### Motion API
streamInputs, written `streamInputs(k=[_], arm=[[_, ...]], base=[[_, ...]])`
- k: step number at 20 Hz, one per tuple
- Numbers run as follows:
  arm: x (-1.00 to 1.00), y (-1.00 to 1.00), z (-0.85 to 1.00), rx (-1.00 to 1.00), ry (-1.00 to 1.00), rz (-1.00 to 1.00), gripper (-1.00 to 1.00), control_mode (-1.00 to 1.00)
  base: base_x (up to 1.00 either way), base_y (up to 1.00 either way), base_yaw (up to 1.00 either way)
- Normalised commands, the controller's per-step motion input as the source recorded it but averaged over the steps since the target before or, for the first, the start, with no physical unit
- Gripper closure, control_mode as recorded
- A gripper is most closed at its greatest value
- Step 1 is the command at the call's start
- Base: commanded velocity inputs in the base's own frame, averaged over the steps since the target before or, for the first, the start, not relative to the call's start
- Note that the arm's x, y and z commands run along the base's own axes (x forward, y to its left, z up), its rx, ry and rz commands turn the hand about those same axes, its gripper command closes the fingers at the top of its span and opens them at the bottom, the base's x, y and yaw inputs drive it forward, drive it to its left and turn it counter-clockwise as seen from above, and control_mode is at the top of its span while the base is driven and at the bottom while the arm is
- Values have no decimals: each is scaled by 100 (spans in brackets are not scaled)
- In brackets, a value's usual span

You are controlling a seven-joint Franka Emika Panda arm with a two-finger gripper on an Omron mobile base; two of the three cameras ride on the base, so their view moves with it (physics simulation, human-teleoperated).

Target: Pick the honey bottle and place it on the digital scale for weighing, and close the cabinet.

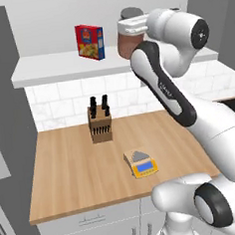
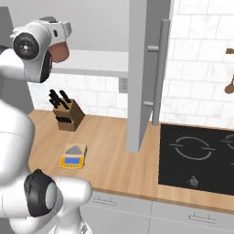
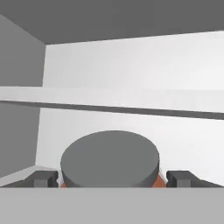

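Note:
The honey bottle [image 1: 126,47], a squat jar with reddish-brown contents and a grey lid [image 3: 109,159], stands on the white shelf [image 1: 60,66] of the cabinet. My gripper [image 3: 111,178] is open around it, one dark fingertip [image 3: 43,178] on each side of the jar and close to its wall. In the right base view the jar [image 2: 60,53] peeks out below the white hand. The yellow-orange digital scale [image 1: 141,162] [image 2: 73,156] lies on the wooden counter below. The cabinet door [image 2: 139,73] with its long bar handle stands open.
A red and blue cereal box [image 1: 89,42] stands on the same shelf, left of the jar. A wooden knife block [image 1: 100,123] sits on the counter near the tiled wall. A black cooktop [image 2: 196,155] lies to the right, white drawers [image 1: 92,221] below the counter.

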Motion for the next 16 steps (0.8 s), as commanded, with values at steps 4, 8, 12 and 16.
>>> streamInputs(k=[4,8,12,16], arm=[[-100,-41,1,1,4,0,100,-100],[-87,-11,-32,-2,21,8,100,-100],[-56,0,-83,-4,28,14,100,-100],[-32,0,-100,1,20,24,100,-100]], base=[[0,0,0],[0,0,0],[0,0,0],[0,0,0]])
